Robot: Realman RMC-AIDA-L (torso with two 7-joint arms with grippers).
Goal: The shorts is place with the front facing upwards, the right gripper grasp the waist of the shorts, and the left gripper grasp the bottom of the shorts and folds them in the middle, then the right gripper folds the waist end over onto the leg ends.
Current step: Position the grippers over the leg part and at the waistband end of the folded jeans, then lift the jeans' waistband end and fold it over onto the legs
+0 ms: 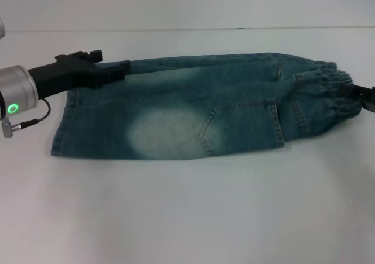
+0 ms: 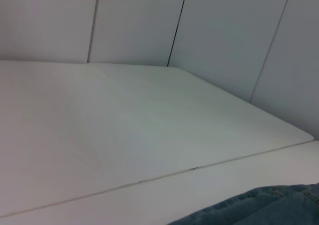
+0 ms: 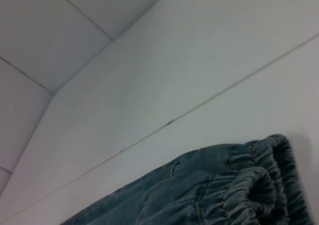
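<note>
Blue denim shorts (image 1: pixel 193 112) lie folded lengthwise on the white table (image 1: pixel 187 217), with the leg ends at the left and the elastic waist (image 1: pixel 328 91) at the right. My left gripper (image 1: pixel 120 69) hovers above the far corner of the leg ends, open and clear of the denim there. At the picture's right edge, my right gripper (image 1: pixel 362 95) touches the waistband. A strip of the denim (image 2: pixel 259 207) shows in the left wrist view. The gathered waistband (image 3: pixel 259 185) shows in the right wrist view.
A seam (image 1: pixel 187 28) runs across the table behind the shorts. Pale wall panels (image 2: pixel 224 25) stand beyond the table's far edge. Bare white tabletop extends in front of the shorts.
</note>
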